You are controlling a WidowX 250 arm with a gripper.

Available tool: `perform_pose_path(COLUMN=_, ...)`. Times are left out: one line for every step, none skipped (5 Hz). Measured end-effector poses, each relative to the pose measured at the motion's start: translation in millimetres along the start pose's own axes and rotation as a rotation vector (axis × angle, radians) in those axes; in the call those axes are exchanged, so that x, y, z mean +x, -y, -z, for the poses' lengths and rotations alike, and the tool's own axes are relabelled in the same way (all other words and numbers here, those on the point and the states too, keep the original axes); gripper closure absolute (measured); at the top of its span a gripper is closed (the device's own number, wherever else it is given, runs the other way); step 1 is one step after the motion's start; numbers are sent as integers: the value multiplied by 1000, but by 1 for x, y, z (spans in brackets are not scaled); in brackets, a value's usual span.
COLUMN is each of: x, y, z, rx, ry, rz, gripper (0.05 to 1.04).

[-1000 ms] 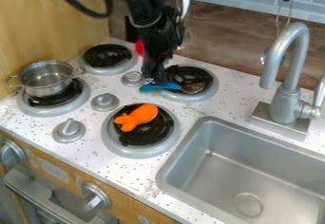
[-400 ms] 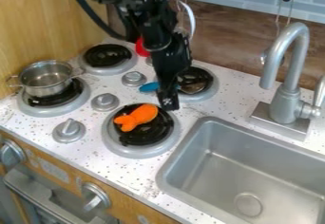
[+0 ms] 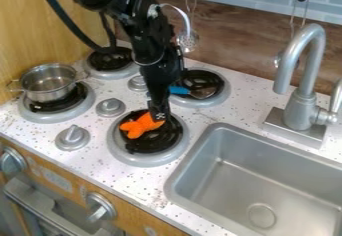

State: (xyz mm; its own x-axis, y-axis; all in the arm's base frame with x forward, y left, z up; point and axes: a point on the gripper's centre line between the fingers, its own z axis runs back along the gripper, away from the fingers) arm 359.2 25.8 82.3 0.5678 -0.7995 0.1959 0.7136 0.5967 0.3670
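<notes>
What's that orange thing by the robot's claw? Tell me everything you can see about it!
The orange thing looks like a small toy, bright orange all over, with short, stubby, rounded bits sticking out at one end. It seems smooth, maybe plastic or rubber. It lies flat on the black coil of the burner nearest the sink. The black claw comes down over its other end and hides part of it, so I can't tell whether they touch.
</notes>
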Motion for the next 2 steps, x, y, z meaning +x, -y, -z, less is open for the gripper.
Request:
perform_pose_path(x=-13, y=-6, z=2, rx=55, ry=-27, rz=-47, gripper=86)
perform_pose_path(x=-14, y=-16, z=12, rx=40, ry=-51, rz=-73, gripper=86)
